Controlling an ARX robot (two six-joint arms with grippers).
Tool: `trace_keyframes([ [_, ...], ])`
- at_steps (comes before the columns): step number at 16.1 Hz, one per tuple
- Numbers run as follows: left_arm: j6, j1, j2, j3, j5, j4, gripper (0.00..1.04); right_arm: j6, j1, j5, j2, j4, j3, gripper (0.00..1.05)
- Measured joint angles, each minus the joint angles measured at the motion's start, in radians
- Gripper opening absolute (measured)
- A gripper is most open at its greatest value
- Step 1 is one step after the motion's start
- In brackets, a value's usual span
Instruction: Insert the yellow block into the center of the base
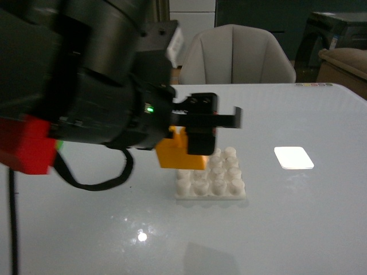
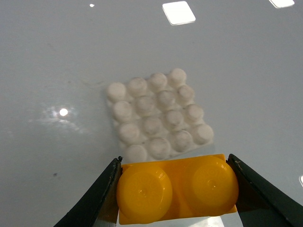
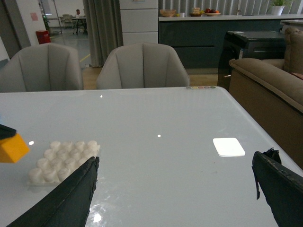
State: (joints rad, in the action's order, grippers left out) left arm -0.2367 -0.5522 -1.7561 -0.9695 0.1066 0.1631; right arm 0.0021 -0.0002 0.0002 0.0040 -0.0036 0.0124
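Pinching the yellow block (image 2: 177, 189) between its two dark fingers (image 2: 106, 194), the left end effector (image 2: 175, 161) hangs over the table (image 2: 57, 56). One finger presses on each short end of the block, so the long axis of the block goes straight from one finger to the other. In the left wrist view its two round studs lie side by side and face the camera. How this axis lies across the table, I cannot tell from the front view.

In the front view the block is under the black body of the left end effector, at the left side of the base (image 1: 215, 179), and it covers the far left corner of the base. If the block touches the studs there, I cannot tell; in the right wrist view it seems a little raised and just beside the left edge of the base.

Further to the right, well apart from the base, a flat white square patch (image 1: 293, 157) lies on the table. The right end effector (image 3: 176, 158) is over the near part of the table, its fingers (image 3: 61, 198) spread wide with nothing between them. A grey chair (image 1: 238, 54) stands behind the far edge of the table.
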Motion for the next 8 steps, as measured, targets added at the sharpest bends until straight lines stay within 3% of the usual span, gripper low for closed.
trace_keyframes([
  [3, -0.030, -0.074, -0.135, -0.101, 0.024, -0.012, 0.60, 0.000, 0.000, 0.000, 0.000, 0.000, 0.000, 0.98],
  [8, -0.080, -0.104, -0.281, -0.246, 0.134, -0.011, 0.60, 0.000, 0.000, 0.000, 0.000, 0.000, 0.000, 0.98],
])
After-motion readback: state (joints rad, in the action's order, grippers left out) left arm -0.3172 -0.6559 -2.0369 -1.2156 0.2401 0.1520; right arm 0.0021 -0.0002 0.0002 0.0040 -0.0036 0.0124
